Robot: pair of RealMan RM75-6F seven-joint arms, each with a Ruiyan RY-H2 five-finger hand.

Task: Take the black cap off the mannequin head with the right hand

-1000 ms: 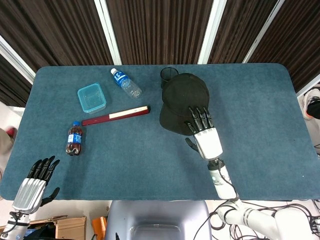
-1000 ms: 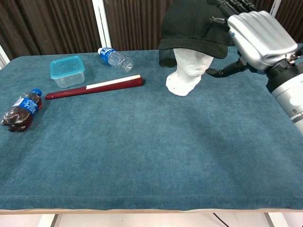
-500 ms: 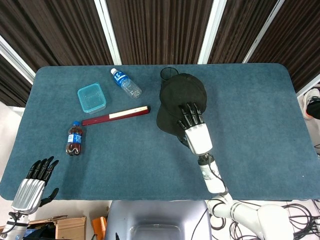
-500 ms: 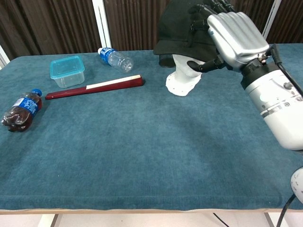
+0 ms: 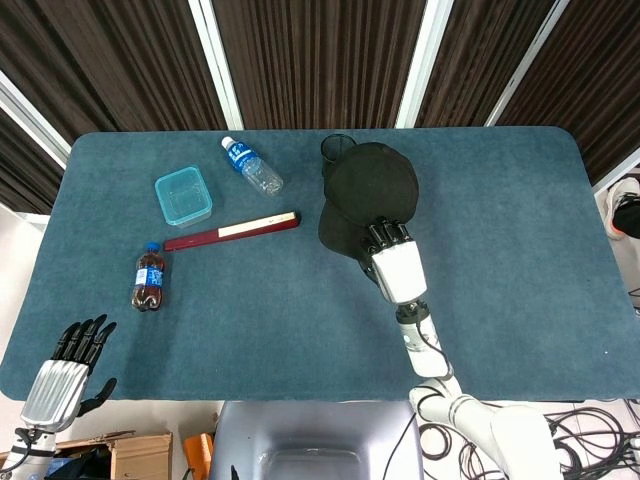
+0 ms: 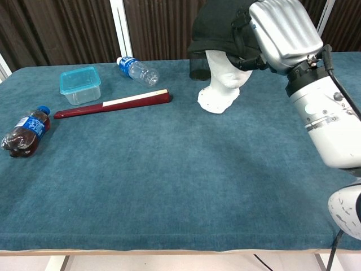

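The black cap sits on the white mannequin head at the back middle of the blue table. My right hand is at the cap's near side, and its fingers curl over the crown's near edge and grip it. In the chest view the right hand covers the cap's right side, so the brim's right end is hidden. The cap is still seated on the head. My left hand hangs off the table's near left corner with fingers spread and nothing in it.
A teal box, a clear water bottle, a dark red flat stick and a cola bottle lie on the left half. A black cup stands just behind the mannequin head.
My right hand moved in at the crown's near edge, and its outstretched fingers have curled closed on the cap. The cap shifted slightly. My left hand barely moved.
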